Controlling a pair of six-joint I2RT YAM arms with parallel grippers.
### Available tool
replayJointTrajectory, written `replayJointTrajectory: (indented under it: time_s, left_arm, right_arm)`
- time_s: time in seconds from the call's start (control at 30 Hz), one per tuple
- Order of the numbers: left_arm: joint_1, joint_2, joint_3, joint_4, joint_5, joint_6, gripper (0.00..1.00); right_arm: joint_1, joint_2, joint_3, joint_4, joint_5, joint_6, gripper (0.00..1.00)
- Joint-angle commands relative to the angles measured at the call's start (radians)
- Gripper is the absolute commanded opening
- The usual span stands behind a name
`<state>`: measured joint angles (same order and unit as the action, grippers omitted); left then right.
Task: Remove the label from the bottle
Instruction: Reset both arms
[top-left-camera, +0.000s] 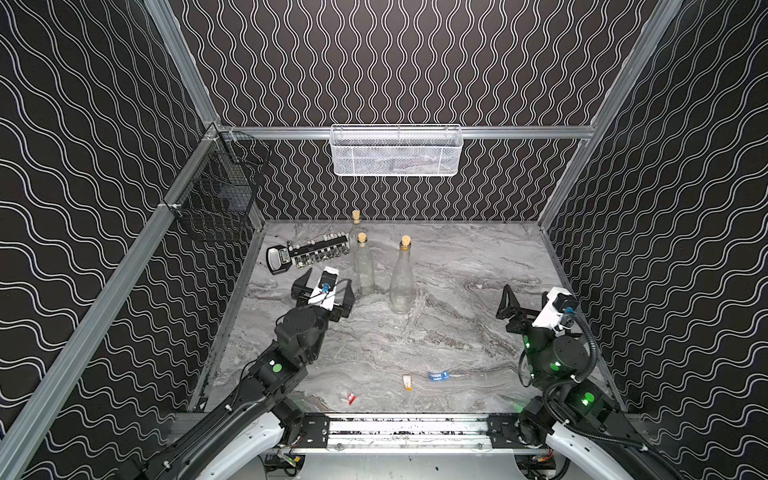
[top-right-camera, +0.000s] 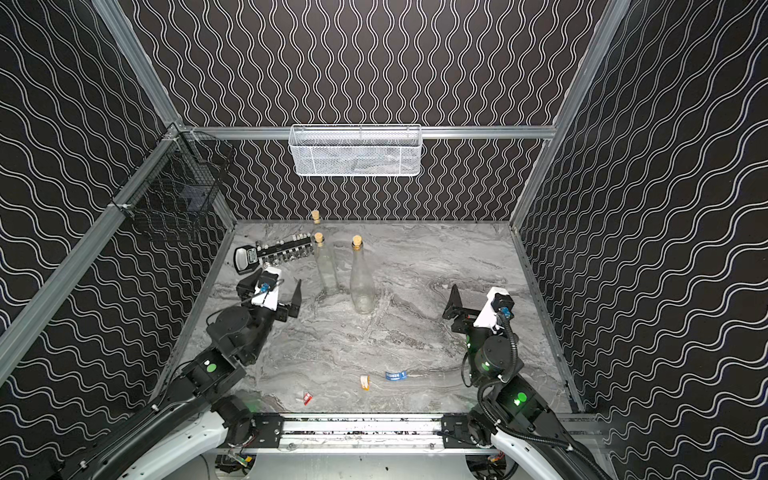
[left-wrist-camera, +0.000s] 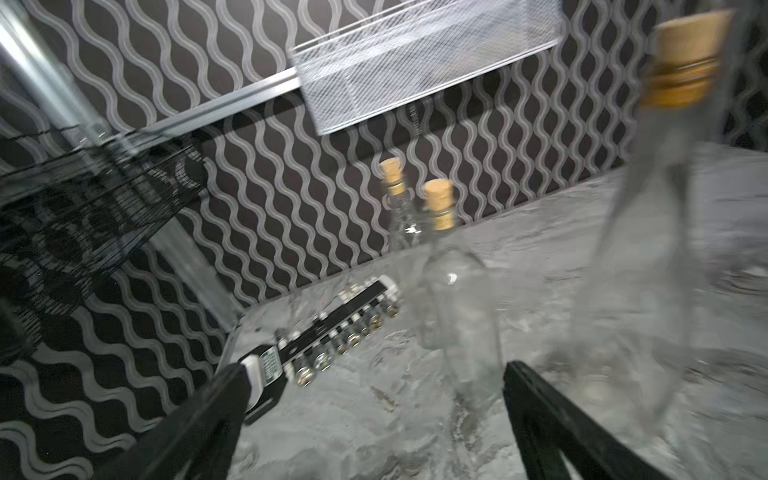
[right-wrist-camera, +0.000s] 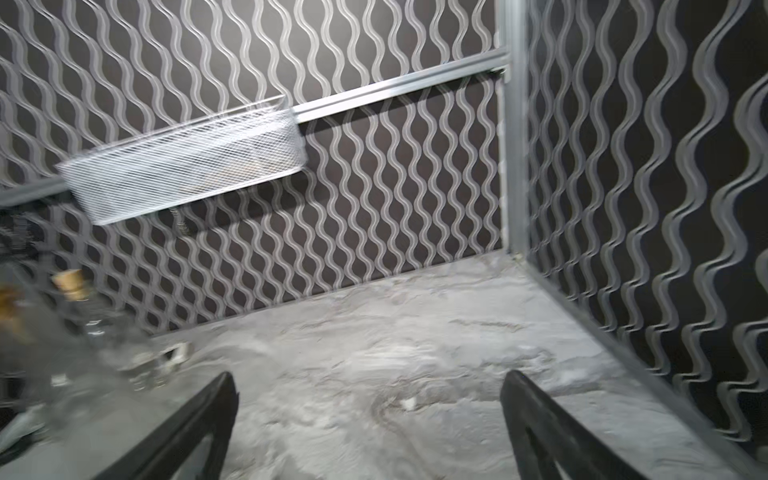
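At the table's (top-left-camera: 457, 270) 10 o'clock | left gripper (top-left-camera: 329, 277) spread, empty, beside corked bottle (top-left-camera: 365, 270) | right gripper (top-left-camera: 525, 293) spread, empty, 3 o'clock | glass seemingly label-free | risk: stray sweep topples bottle

The left gripper (top-left-camera: 329, 279) and right gripper (top-left-camera: 525, 291) hover high above the table, fingers (top-left-camera: 506, 297) spread wide, gripping nothing.

We cannot read the print on the blue scrap (top-left-camera: 438, 375), the orange scrap (top-left-camera: 407, 382) or the red scrap (top-left-camera: 351, 398): too small. The white basket (top-left-camera: 395, 151) hides whatever lies inside behind its mesh. The big bottle (left-wrist-camera: 665, 249) is smeared in the left wrist view; in the right wrist view the bottles (right-wrist-camera: 104, 332) are blurred and cut by the edge.
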<state>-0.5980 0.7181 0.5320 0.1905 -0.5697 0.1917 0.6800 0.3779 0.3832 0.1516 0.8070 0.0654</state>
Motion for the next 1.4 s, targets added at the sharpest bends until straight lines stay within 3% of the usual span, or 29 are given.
replayJointTrajectory:
  time_s: [0.0,0.2,0.37,0.47,0.63,0.7,0.93,1.1,1.23,1.37]
  left_arm:
    - [0.086,0.049,-0.006,0.049,-0.072,-0.138,0.99]
    - [0.235,0.249,-0.024,0.063,-0.025,-0.246,0.99]
    - [0.309,0.369,-0.046,0.113,0.031,-0.28,0.99]
    - [0.365,0.441,-0.062,0.172,0.082,-0.296,0.99]
    - [0.475,0.557,-0.099,0.293,0.223,-0.329,0.99]
    - [0.519,0.606,-0.129,0.372,0.266,-0.332,0.99]
    - [0.68,0.726,-0.189,0.643,0.457,-0.333,0.99]
    - [0.725,0.799,-0.218,0.795,0.536,-0.324,0.99]
    - [0.748,0.832,-0.166,0.752,0.703,-0.287,0.99]
    - [0.748,0.837,-0.197,0.824,0.744,-0.27,0.99]
  right_arm:
    - [0.001,0.06,-0.079,0.358,0.12,-0.21,1.0]
    - [-0.031,0.439,-0.254,1.075,0.243,-0.499,1.0]
    - [-0.126,0.714,-0.26,1.312,0.216,-0.523,1.0]
    - [-0.201,0.786,-0.266,1.279,0.179,-0.423,1.0]
    - [-0.389,0.762,-0.268,0.991,0.004,-0.105,1.0]
    - [-0.444,0.767,-0.261,0.938,-0.039,-0.036,1.0]
    - [-0.481,1.014,-0.262,1.227,-0.038,-0.085,1.0]
    - [-0.502,1.163,-0.227,1.362,-0.054,-0.137,1.0]
    - [-0.542,1.108,-0.117,1.0,-0.208,-0.063,1.0]
    - [-0.662,1.113,-0.074,0.9,-0.44,-0.007,1.0]
